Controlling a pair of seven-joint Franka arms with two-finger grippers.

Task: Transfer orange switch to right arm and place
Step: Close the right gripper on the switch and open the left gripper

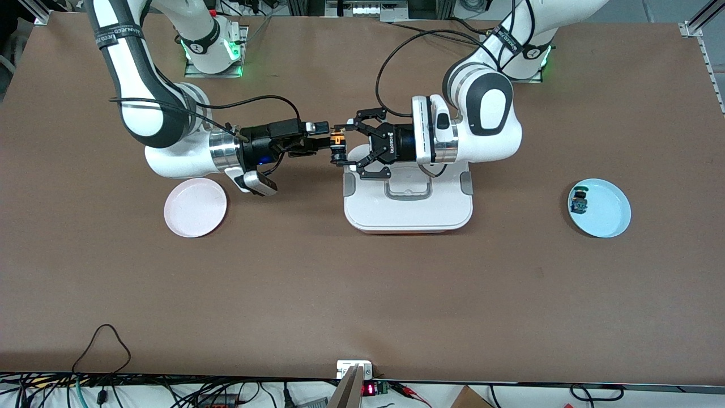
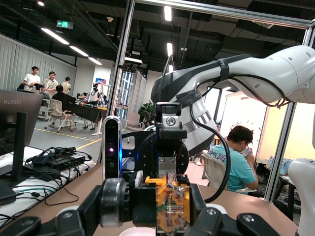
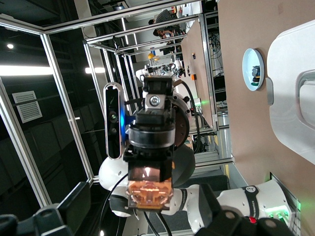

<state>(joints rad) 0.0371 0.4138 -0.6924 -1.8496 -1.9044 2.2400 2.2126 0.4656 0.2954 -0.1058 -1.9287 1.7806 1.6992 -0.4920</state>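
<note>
Midway through the handover, both arms reach level toward each other above the table (image 1: 362, 294), meeting over the edge of the white lidded box (image 1: 408, 195) at the table's middle. Orange switch (image 1: 337, 139): held in the air between the two grippers, its orange part visible in the front view and again, close up, in the left wrist view (image 2: 172, 201) and the right wrist view (image 3: 149, 191). Left gripper (image 1: 346, 145): claw-like linkage fingers spread either side of the switch; they grip it. Right gripper (image 1: 325, 141): slim straight fingers reaching the switch from the right arm's end; they have not yet clamped on it.

Judged progress: the pick-up is done and the part has been brought to the meeting point, so the exchange itself is in hand. What remains is for the right gripper to hold the switch alone, the left gripper to draw clear, and the part to be set down. Pink plate (image 1: 195, 207): lies on the table below the right arm and is the likely destination. Blue plate (image 1: 609, 212): toward the left arm's end, carrying a small blue-and-green part (image 1: 579, 202), which is not the task's thing.
</note>
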